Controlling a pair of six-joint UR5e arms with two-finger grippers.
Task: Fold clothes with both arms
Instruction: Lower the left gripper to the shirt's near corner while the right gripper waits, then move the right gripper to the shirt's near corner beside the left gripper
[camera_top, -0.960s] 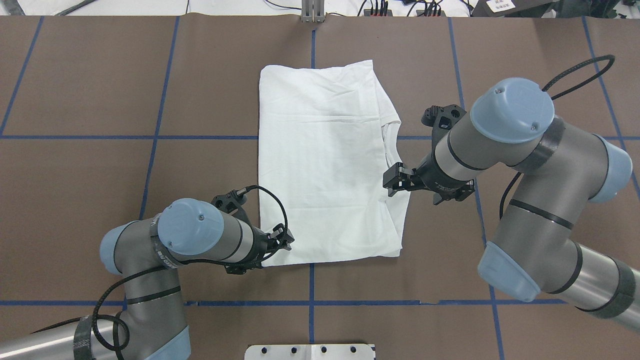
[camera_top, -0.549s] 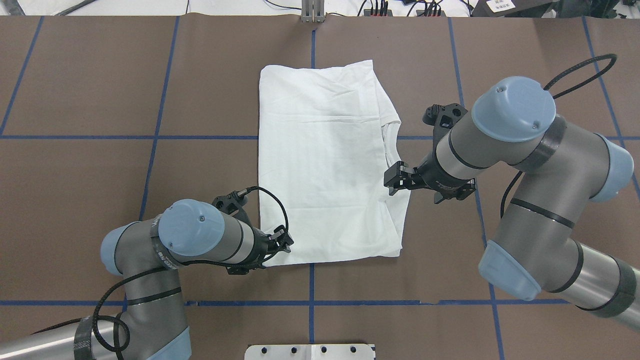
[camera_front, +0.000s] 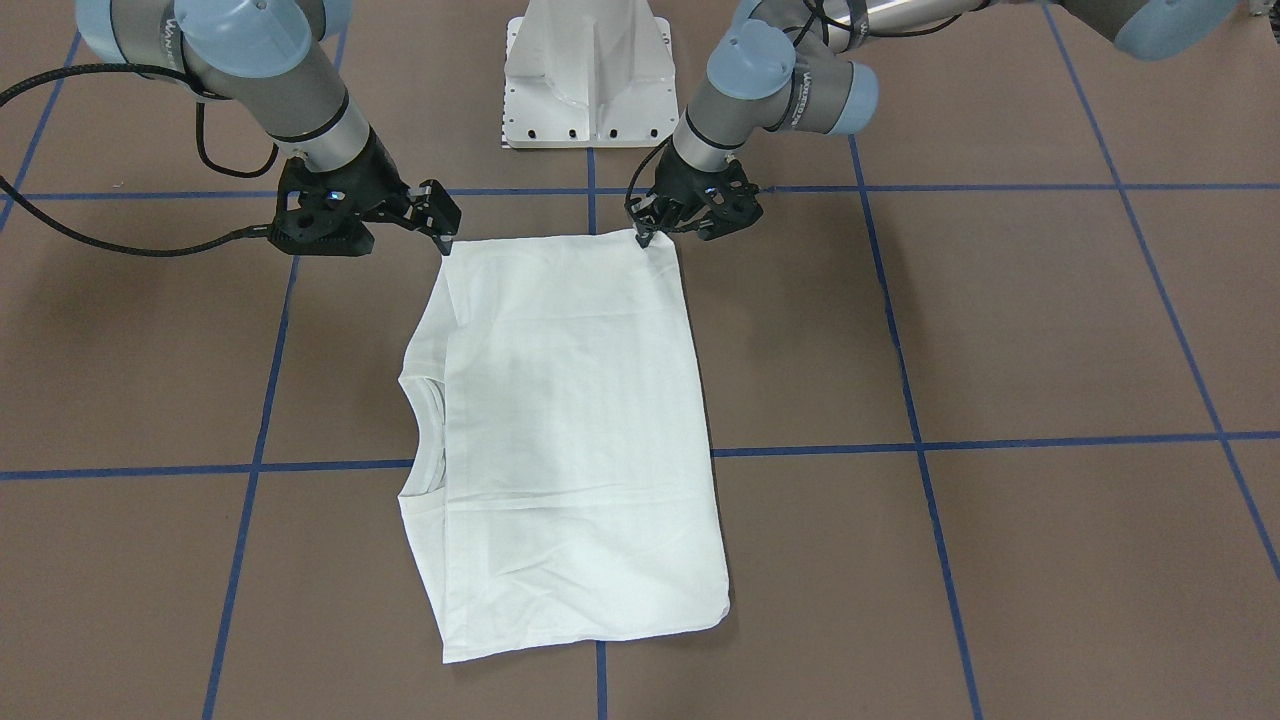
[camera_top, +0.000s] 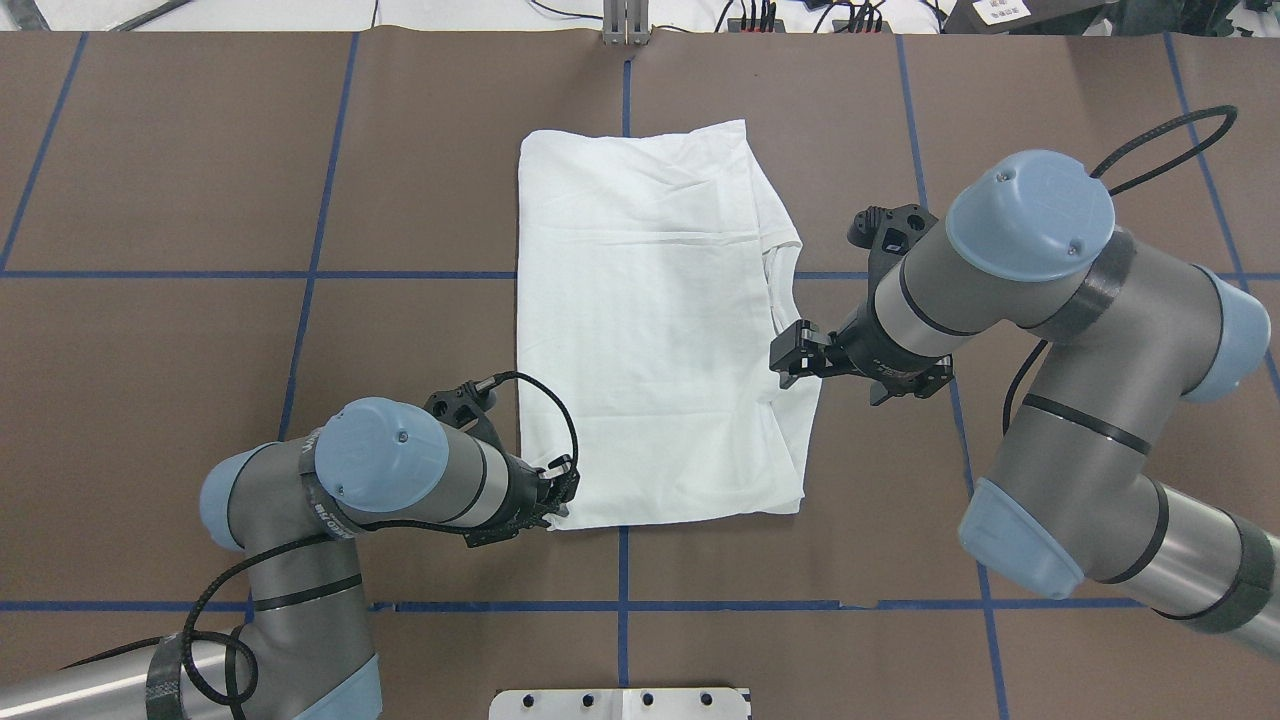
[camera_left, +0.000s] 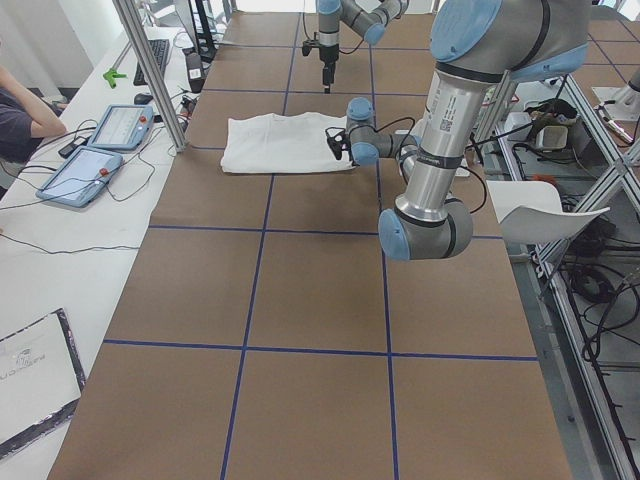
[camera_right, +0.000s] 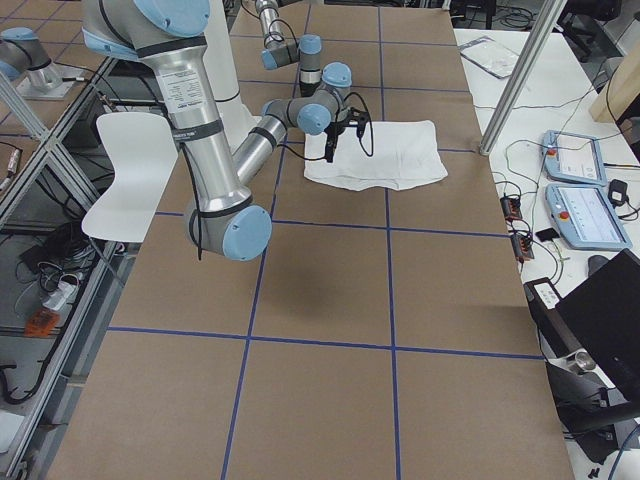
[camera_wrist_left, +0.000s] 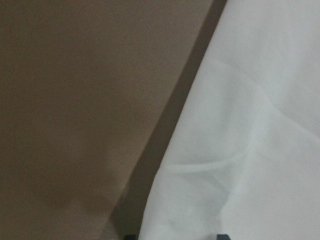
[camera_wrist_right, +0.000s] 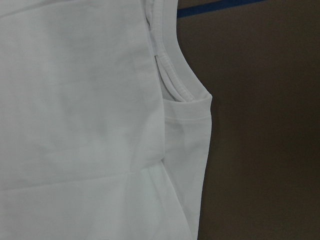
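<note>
The clothes are one white T-shirt (camera_top: 650, 330) folded into a rectangle and lying flat on the brown table (camera_top: 200, 200), its ribbed collar (camera_top: 780, 290) on the right edge. My left gripper (camera_top: 562, 492) is low at the shirt's near left corner. The left wrist view shows its two tips apart over the cloth edge (camera_wrist_left: 250, 125), but it is closing. My right gripper (camera_top: 785, 358) hovers open over the right edge just below the collar (camera_wrist_right: 170, 75). In the front-facing view the left gripper (camera_front: 643, 238) and right gripper (camera_front: 445, 228) stand at the two corners of the shirt (camera_front: 560, 420) nearest the robot.
Blue tape lines (camera_top: 300, 275) divide the brown table cover into squares. The white pedestal base (camera_front: 588, 70) stands behind the shirt's near edge. Two tablets (camera_left: 120, 125) and a person's arm (camera_left: 25, 110) are at a side table beyond the far edge.
My left gripper has partly closed at the shirt's near left corner. The right arm has drifted a little to the right; the shirt lies as before.
</note>
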